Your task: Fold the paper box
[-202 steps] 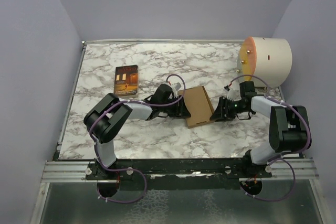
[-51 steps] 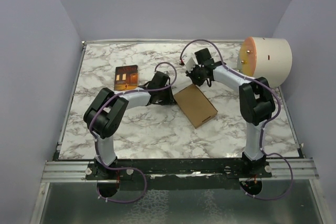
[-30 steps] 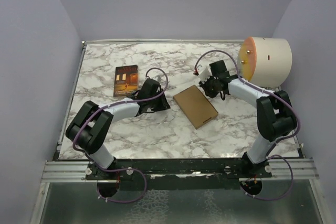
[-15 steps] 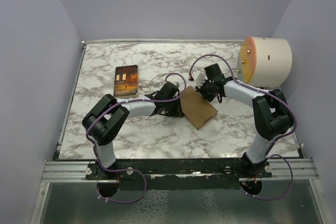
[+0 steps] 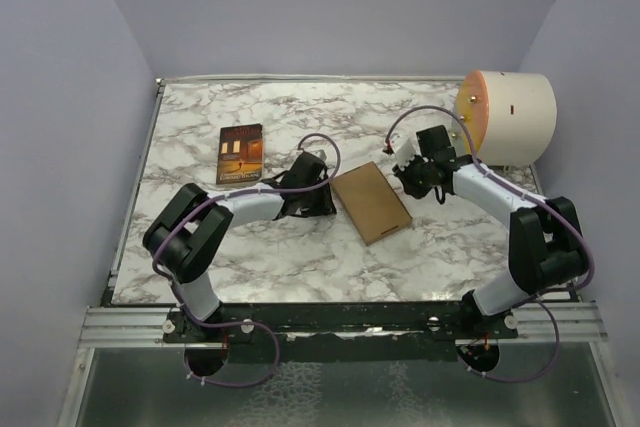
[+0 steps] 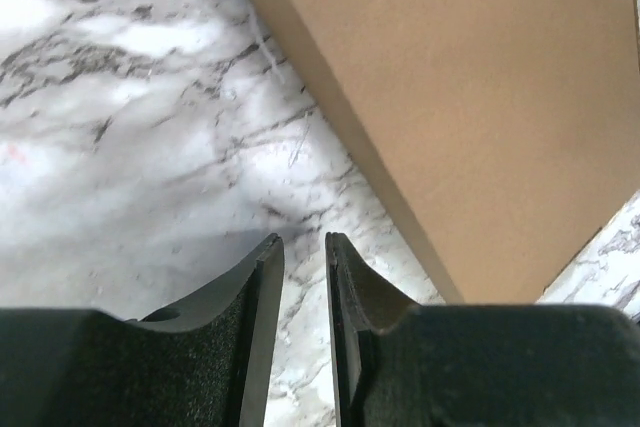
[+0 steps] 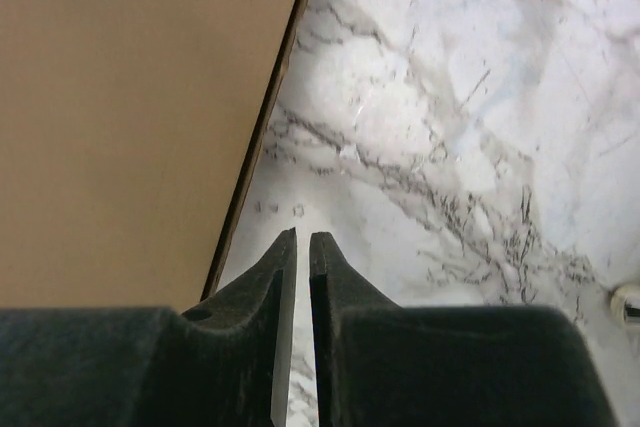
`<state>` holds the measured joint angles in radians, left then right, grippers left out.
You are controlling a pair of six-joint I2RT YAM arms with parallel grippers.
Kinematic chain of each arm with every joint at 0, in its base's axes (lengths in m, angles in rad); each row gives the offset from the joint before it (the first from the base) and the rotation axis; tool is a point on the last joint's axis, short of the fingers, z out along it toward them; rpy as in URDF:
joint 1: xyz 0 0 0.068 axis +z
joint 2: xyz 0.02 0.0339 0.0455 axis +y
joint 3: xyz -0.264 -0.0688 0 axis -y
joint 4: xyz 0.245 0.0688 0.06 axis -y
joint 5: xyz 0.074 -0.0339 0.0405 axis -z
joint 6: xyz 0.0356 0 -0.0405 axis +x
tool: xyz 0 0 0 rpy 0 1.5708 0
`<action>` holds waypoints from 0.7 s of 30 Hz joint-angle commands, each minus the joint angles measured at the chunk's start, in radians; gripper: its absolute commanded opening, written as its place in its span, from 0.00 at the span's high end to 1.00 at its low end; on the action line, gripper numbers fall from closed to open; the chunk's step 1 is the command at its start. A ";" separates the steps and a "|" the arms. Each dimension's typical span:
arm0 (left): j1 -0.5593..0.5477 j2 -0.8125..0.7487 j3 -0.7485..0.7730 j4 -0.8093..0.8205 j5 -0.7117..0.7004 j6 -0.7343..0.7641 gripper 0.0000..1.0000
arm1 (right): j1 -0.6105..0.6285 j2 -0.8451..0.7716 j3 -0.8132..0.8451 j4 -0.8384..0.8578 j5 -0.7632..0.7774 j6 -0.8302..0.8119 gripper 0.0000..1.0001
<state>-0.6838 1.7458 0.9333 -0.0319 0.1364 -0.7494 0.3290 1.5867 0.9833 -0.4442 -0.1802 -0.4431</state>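
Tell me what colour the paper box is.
The paper box is plain brown, unprinted; clearest in the left wrist view.

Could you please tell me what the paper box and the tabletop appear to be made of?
The paper box: plain brown cardboard, matte, with a darker cut edge in the wrist views. The tabletop: white marble-look surface with grey veins, slightly glossy; possibly stone or a printed laminate.

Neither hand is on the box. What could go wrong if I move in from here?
The paper box lies flat and loose on the marble table; a push from the left hand or right hand alone may slide or spin it. Both hands' jaws are nearly closed and empty, so they may skid over an edge instead of gripping. The right arm could bump the cream cylinder nearby.
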 commanded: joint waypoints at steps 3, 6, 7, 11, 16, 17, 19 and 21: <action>-0.058 -0.148 -0.092 0.022 -0.036 -0.023 0.72 | -0.022 -0.123 -0.135 -0.027 -0.021 -0.039 0.87; -0.106 -0.163 -0.150 0.073 -0.036 -0.091 0.72 | -0.023 -0.150 -0.180 -0.024 -0.029 -0.040 0.88; -0.122 -0.162 -0.166 0.093 -0.040 -0.114 0.72 | -0.023 -0.149 -0.190 -0.024 -0.039 -0.036 0.88; -0.168 -0.124 -0.188 0.162 -0.067 -0.179 0.73 | -0.022 -0.106 -0.188 -0.051 -0.118 -0.042 0.90; -0.206 -0.033 -0.090 0.178 -0.062 -0.180 0.73 | -0.019 -0.096 -0.167 -0.086 -0.233 -0.036 0.95; -0.209 -0.011 -0.068 0.177 -0.057 -0.176 0.74 | -0.018 -0.101 -0.168 -0.087 -0.248 -0.037 0.95; -0.213 0.021 -0.024 0.171 -0.051 -0.165 0.74 | -0.012 -0.113 -0.173 -0.094 -0.290 -0.051 0.96; -0.215 0.048 0.018 0.152 -0.048 -0.149 0.74 | 0.000 -0.120 -0.178 -0.102 -0.331 -0.075 0.97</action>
<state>-0.8837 1.7309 0.8608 0.0761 0.1001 -0.9062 0.2981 1.4876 0.7933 -0.5186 -0.3206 -0.4915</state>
